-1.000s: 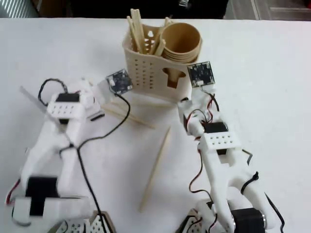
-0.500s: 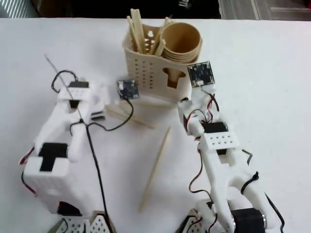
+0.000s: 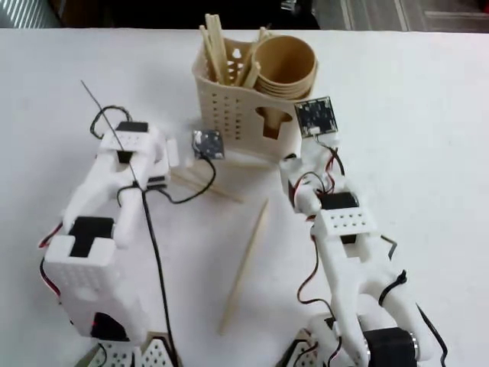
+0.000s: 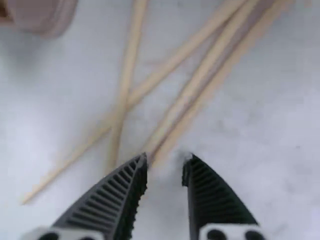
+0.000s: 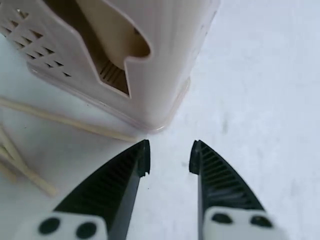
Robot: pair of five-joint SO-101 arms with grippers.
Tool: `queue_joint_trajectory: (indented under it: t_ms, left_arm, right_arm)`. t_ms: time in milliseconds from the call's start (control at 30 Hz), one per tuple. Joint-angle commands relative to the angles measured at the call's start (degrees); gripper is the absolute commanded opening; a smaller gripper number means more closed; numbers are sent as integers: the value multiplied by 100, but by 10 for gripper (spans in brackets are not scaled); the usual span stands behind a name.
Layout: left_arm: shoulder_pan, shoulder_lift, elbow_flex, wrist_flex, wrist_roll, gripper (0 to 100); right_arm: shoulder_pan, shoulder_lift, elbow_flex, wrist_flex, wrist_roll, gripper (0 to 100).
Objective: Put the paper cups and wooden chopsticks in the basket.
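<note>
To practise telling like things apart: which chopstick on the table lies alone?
The chopstick lying mid-table, touching no other; the other chopsticks cross together at the left gripper.

Light: bright and even, falling from above.
Desk (image 3: pixel 428 115): white, close to washed out in the high view; the room along its far edge was dark.
Shadows: soft and faint, under both arms and at the foot of the basket (image 3: pixel 237 115).
Left wrist view: dimmer, desk grey; pale shadows lay beside the chopsticks (image 4: pixel 200 80); left claw (image 4: pixel 165 160) black, ribs catching light.
Right wrist view: basket wall bright, its cut-out shaded; right claw (image 5: pixel 170 150) dark with faint sheen.
</note>
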Motion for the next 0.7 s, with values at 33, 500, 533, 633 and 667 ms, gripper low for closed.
queue_joint_trajectory:
  t_ms: [33, 500, 533, 633, 667]
  left_arm:
    - [163, 13, -9, 536, -1090, 75]
    - [277, -778, 62, 2356, -1398, 40]
    - [286, -884, 70, 2532, -1451, 24]
    - [295, -1200, 70, 3086, -1477, 24]
    - [295, -1323, 70, 3253, -1477, 23]
  right_arm:
    - [13, -207, -53, -119, 53, 144]
    - [13, -207, -53, -119, 53, 144]
    - [13, -207, -53, -119, 53, 144]
    - [13, -207, -53, -119, 53, 144]
    - [13, -207, -53, -119, 53, 144]
